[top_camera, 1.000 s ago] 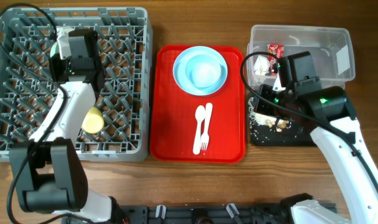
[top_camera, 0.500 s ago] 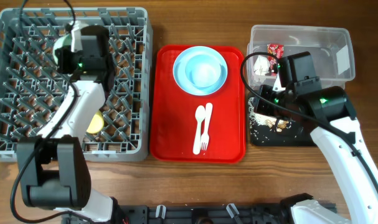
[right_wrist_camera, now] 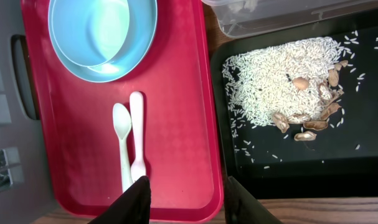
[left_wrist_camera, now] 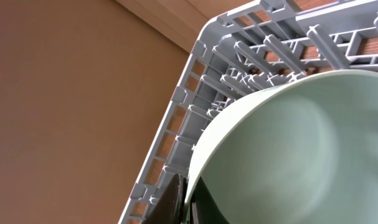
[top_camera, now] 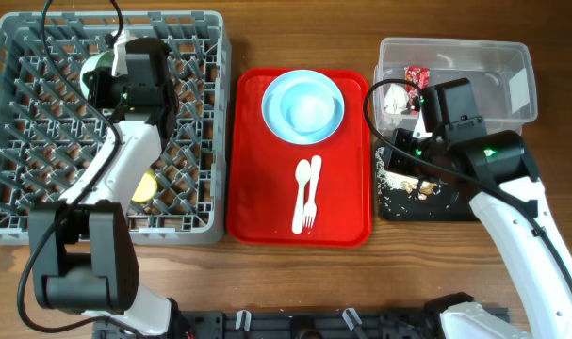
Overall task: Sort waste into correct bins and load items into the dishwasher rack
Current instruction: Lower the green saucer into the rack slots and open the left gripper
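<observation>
**Two bowls, one already gripped over the rack**

The left fingers (left_wrist_camera: 175,200) are pinched shut on the rim of one pale green bowl (left_wrist_camera: 288,149). They hold it tilted over the far side of the grey dishwasher rack (top_camera: 220,113), with the rack's pegs showing behind it. One yellow cup (top_camera: 142,184) lies among the pegs nearer the front of the rack.

On the counter (top_camera: 286,282), one red tray (top_camera: 257,207) sits between the rack and the bins. It carries one pale blue plate (top_camera: 269,108) with the second bowl (top_camera: 306,108) resting in it. Below the plate, one white spoon (top_camera: 302,174) and one white fork (top_camera: 312,198) lie side by side, touching or nearly so.

The clear tub (top_camera: 493,56) holds one red wrapper (top_camera: 416,75) and one crumpled white paper scrap (top_camera: 396,97). The black tray (right_wrist_camera: 363,143) just in front of it holds the food scraps (right_wrist_camera: 288,81): a spread of pale grains with several brown shell pieces along its right side.

The right fingers (right_wrist_camera: 136,200) stand partly open with nothing between them. They hover above the right edge of the red tray, where it meets the black tray.
</observation>
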